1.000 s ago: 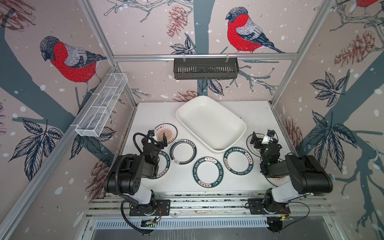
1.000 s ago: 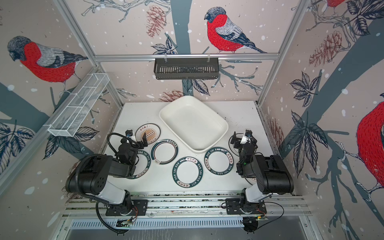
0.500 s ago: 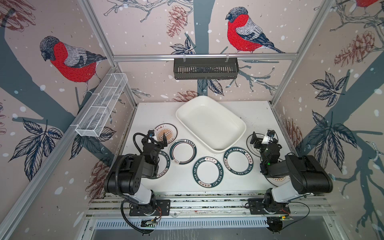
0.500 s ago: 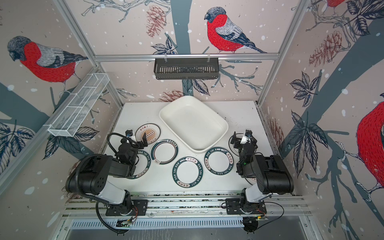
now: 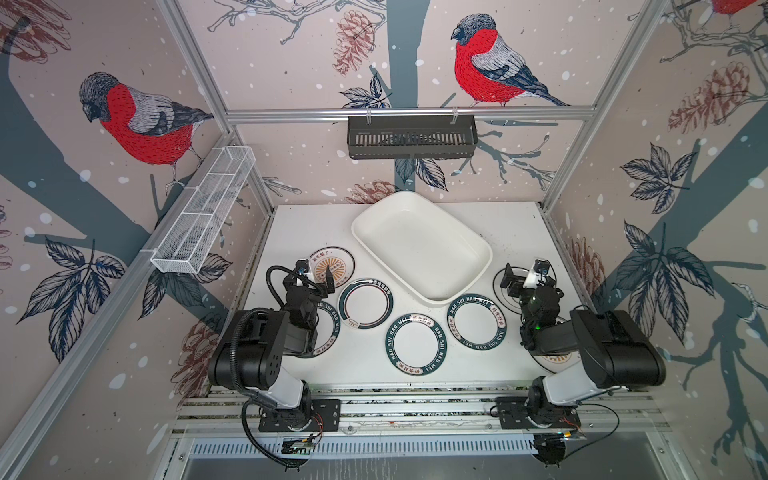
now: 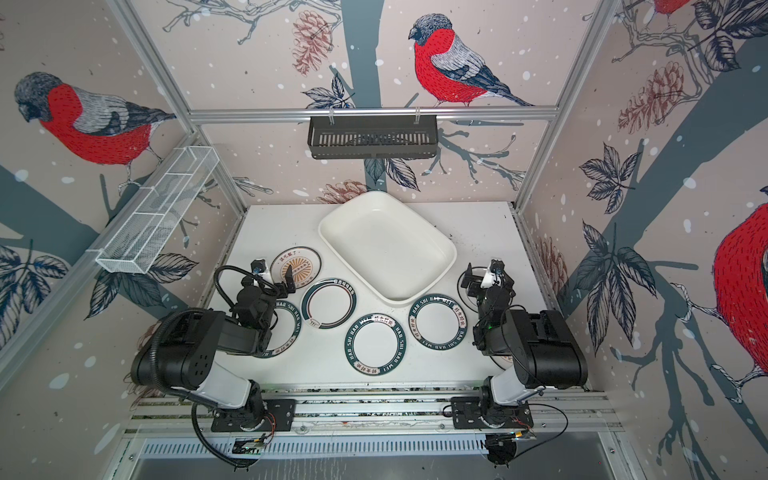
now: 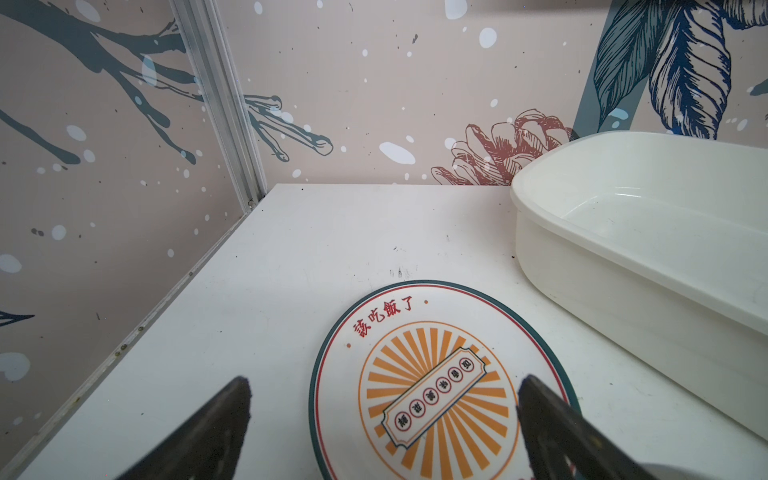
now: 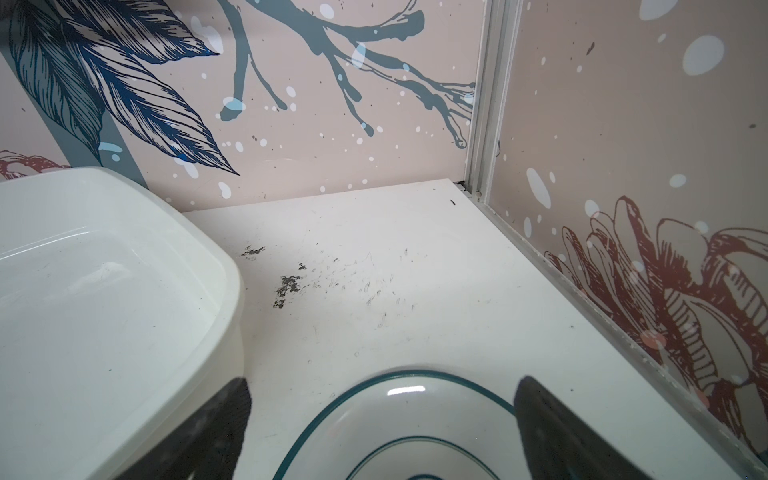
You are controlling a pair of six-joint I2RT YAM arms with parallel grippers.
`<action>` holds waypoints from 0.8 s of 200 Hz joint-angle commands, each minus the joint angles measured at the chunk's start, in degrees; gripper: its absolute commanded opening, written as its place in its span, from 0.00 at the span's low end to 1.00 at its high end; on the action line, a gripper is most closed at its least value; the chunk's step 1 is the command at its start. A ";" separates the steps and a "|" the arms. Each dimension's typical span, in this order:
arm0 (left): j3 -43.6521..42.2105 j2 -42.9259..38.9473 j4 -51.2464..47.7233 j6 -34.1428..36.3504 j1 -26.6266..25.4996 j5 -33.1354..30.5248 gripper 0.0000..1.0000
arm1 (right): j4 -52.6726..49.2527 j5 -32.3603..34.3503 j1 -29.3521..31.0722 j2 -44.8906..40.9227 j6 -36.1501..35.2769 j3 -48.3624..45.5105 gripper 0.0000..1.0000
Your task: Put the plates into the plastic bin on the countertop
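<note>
The plastic bin (image 5: pixel 419 249) sits toward the far edge of the table (image 5: pixel 515 232) — the plates (image 5: pixel 415 344) lie flat outside it, nearer the front. Teal rims read "HAO SHI HAO WEI". Both the left pincer (image 5: pixel 316 272) and right pincer (image 5: pixel 524 272) are spread wide, pinching nothing — each over a plate.
</note>
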 commanded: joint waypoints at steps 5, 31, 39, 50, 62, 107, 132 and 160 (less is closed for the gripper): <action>0.21 -0.02 1.00 0.23 -0.02 -0.24 0.99 | 0.92 0.56 0.08 0.10 -0.82 0.18 1.00; 0.17 -0.08 0.94 0.28 -0.02 -0.29 0.99 | 0.92 0.54 0.08 0.01 -0.77 0.22 0.99; 0.10 -0.09 1.03 0.23 -0.07 -0.29 0.98 | 0.92 0.49 0.08 0.04 -0.73 0.18 0.99; 0.10 -0.11 1.11 0.28 -0.09 -0.24 0.98 | 0.91 0.51 -0.01 0.13 -0.77 0.22 1.00; 0.09 -0.18 1.12 0.28 -0.05 -0.48 0.98 | 0.80 0.45 -0.06 0.14 -0.73 0.26 1.00; 2.88 -3.66 -6.71 0.79 -0.02 0.80 0.98 | 0.42 9.89 0.33 -2.69 2.37 -0.67 0.99; 6.20 -5.86 -15.07 0.37 -0.02 0.01 0.98 | -6.82 12.38 0.83 -6.00 2.59 1.86 1.00; 9.72 -9.55 -24.79 0.78 -0.09 2.61 0.98 | -16.34 16.08 1.55 -10.85 2.97 5.37 1.00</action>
